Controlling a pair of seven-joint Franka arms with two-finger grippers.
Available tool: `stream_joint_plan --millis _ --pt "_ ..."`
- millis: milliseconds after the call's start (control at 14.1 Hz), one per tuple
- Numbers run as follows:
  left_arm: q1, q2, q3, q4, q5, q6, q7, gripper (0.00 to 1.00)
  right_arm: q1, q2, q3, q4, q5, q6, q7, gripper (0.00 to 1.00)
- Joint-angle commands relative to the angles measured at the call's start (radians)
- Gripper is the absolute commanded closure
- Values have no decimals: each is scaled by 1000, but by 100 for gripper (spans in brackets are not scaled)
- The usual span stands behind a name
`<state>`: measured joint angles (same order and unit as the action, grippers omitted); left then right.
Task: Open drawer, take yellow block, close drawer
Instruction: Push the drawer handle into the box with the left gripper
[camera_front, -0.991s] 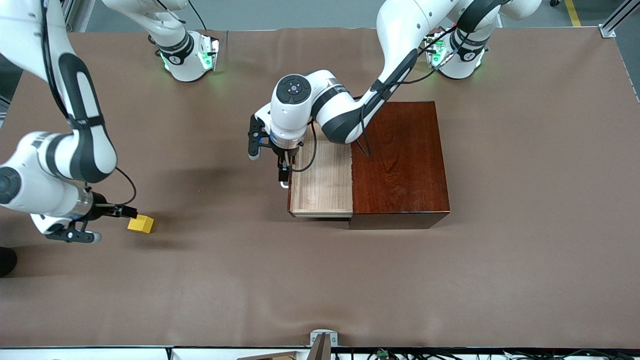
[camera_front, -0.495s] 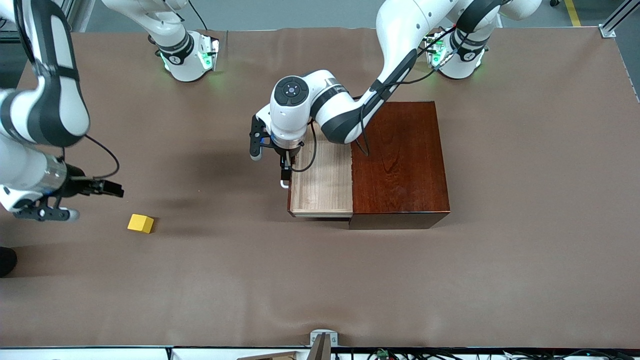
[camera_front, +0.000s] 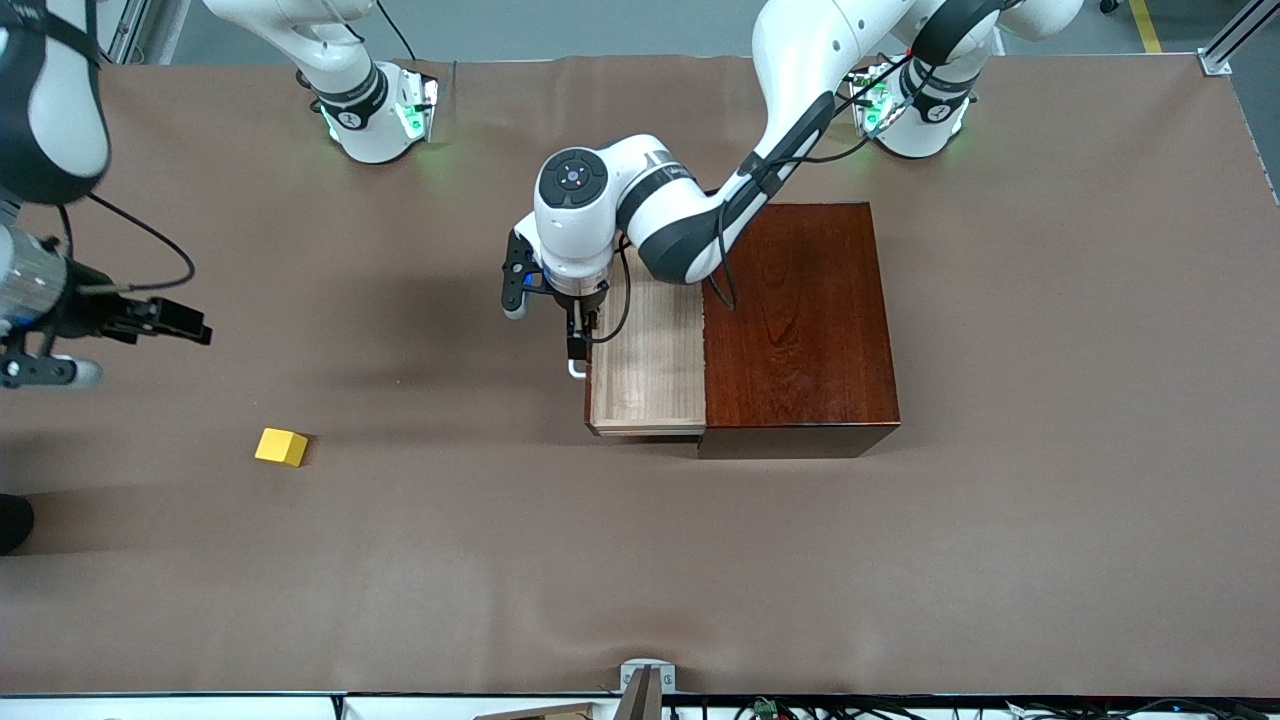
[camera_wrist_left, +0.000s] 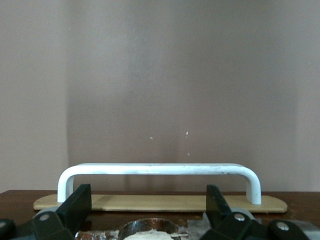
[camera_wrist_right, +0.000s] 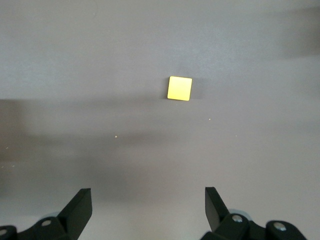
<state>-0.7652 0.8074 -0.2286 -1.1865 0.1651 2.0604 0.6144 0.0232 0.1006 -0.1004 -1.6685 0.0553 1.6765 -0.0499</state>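
Closing comes next, I'd guess: left gripper (camera_front: 574, 345) fingers sit apart either side of the drawer (camera_front: 648, 360) handle (camera_wrist_left: 159, 172), right gripper (camera_front: 160, 318) fingers apart too, over the counter (camera_front: 640, 560), yellow block (camera_front: 281, 447) well clear.

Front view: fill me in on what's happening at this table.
The yellow block lies on the table toward the right arm's end, out of the drawer. The right gripper hangs open above the table, holding nothing. The left gripper is at the white handle of the drawer, which stands partly open from the wooden box.

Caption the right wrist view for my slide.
Open right gripper over the table, yellow block lying loose below.
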Motion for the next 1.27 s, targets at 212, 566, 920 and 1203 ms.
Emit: stream_joint_plan --millis 212,566,920,1203 --pt "7 -37 8 -12 42 -167 -5 0 0 -39 4 125 -15 -199 -13 0" --pt "10 -56 37 -12 42 -230 -5 0 -8 -104 8 127 -31 -208 -59 0" --pt "9 -63 40 -12 125 -304 -2 0 -5 -111 36 131 -49 -247 -2 0" --pt "9 -68 41 -12 174 -359 21 0 -2 -110 34 142 -54 -248 -10 0"
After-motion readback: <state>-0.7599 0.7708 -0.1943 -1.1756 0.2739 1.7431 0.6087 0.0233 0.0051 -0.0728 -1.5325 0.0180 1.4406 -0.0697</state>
